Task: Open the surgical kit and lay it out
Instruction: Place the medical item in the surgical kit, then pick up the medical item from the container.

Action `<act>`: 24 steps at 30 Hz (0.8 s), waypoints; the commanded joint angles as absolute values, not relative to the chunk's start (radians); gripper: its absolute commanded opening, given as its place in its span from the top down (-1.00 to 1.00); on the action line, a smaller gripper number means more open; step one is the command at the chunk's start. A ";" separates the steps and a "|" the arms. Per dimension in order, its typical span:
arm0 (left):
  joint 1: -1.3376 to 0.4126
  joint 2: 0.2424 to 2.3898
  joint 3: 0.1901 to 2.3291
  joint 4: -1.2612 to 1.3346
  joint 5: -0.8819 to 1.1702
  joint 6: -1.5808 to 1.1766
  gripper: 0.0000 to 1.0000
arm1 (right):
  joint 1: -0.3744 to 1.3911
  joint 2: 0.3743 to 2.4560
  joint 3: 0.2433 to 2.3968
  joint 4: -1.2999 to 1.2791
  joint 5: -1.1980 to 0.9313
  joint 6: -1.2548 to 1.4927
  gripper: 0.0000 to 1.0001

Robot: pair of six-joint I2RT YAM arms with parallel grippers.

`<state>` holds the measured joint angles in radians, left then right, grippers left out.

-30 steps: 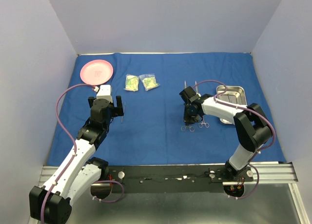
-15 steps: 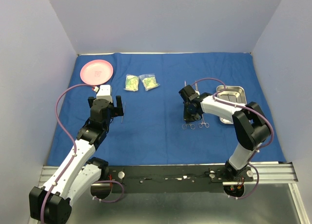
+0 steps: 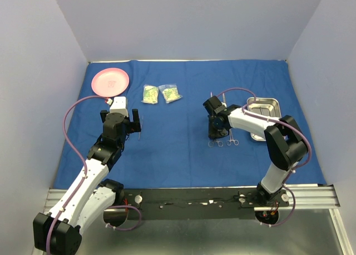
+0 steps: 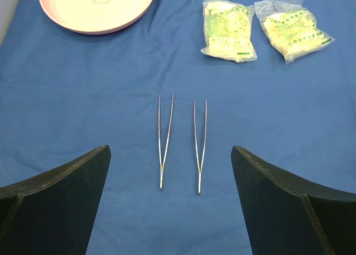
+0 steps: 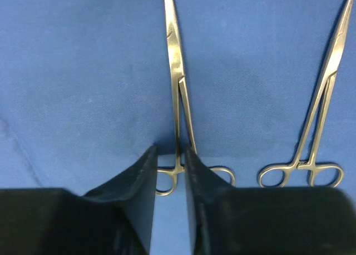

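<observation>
The right jaws stand narrowly parted astride the left forceps (image 5: 177,71), just above its rings. It lies flat on the cloth (image 5: 67,71), long axis running straight ahead. The left jaws gape wide over the tweezers (image 4: 165,138).

A blue cloth (image 3: 183,155) covers the table; a pink plate (image 3: 110,81) lies at its far left corner; the left packet (image 3: 150,94) and right packet (image 3: 170,93) sit side by side, just right of the plate; nearer, the left tweezers (image 4: 164,139) and right tweezers (image 4: 200,145) lie parallel, apart; a steel tray (image 3: 267,108) sits toward the right; just beside it, the left forceps (image 5: 177,71) and right forceps (image 5: 325,94) lie side by side.
</observation>
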<state>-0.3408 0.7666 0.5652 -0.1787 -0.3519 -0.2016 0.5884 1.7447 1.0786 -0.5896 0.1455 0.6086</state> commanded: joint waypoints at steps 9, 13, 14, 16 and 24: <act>-0.344 0.758 0.566 -0.153 -0.336 -0.198 -0.97 | 0.572 1.562 1.302 -0.725 0.265 0.454 -0.11; -0.344 0.756 0.566 -0.153 -0.334 -0.198 -0.97 | 0.483 1.507 1.309 -0.750 0.282 0.375 -0.11; -0.344 0.756 0.566 -0.153 -0.334 -0.198 -0.97 | 0.460 1.494 1.301 -0.749 0.284 0.364 -0.11; -0.344 0.753 0.566 -0.155 -0.334 -0.198 -0.97 | 0.373 1.461 1.267 -0.744 0.269 0.347 -0.10; -0.344 0.747 0.563 -0.147 -0.328 -0.198 -0.97 | 0.074 1.414 1.117 -0.692 0.219 0.291 -0.04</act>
